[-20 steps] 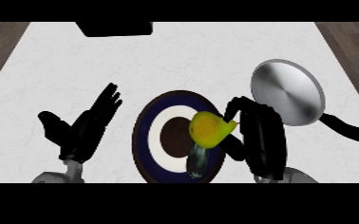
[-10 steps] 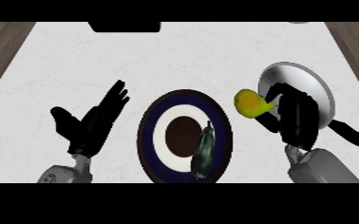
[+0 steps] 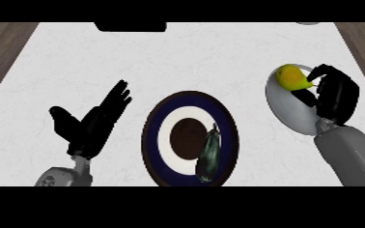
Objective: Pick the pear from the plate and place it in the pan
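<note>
Fingers (image 3: pixel 322 72) of the right hand (image 3: pixel 336 95) curl round the pear (image 3: pixel 291 76), over the pan's (image 3: pixel 287 107) far rim.
Looks like the placing step: next, lower and release inside the pan. Left hand (image 3: pixel 92 124) rests open, well left of it.

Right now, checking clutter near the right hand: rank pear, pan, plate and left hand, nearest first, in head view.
From the right hand:
1. pear, at its fingertips
2. pan, under it
3. plate, centre
4. left hand, far left

No text, label, brand or number can be read anywhere (not on the plate (image 3: pixel 154 142), pan (image 3: pixel 288 109) or desk (image 3: pixel 214 53)).
</note>
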You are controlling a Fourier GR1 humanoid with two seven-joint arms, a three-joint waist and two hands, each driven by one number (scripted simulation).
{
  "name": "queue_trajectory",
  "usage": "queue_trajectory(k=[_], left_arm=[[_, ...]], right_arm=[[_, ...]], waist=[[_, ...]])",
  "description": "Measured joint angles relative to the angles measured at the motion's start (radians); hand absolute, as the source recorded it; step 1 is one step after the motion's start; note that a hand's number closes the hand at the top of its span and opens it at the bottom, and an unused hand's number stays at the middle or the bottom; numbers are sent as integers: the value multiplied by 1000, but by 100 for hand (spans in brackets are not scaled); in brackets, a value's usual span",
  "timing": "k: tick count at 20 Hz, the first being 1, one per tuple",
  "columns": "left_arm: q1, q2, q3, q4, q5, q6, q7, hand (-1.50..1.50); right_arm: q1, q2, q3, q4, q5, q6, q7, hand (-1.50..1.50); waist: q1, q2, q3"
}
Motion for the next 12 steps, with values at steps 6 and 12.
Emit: queue_trajectory(k=[6, 12], left_arm=[[10, -19, -4, 18, -17, -10, -26, 0], [6, -29, -14, 18, -25, -20, -24, 0]], right_arm=[[-98, 10, -147, 281, -201, -17, -335, 150], [-204, -12, -203, 566, -236, 107, -398, -150]], waist=[[9, 3, 1], [26, 9, 1]])
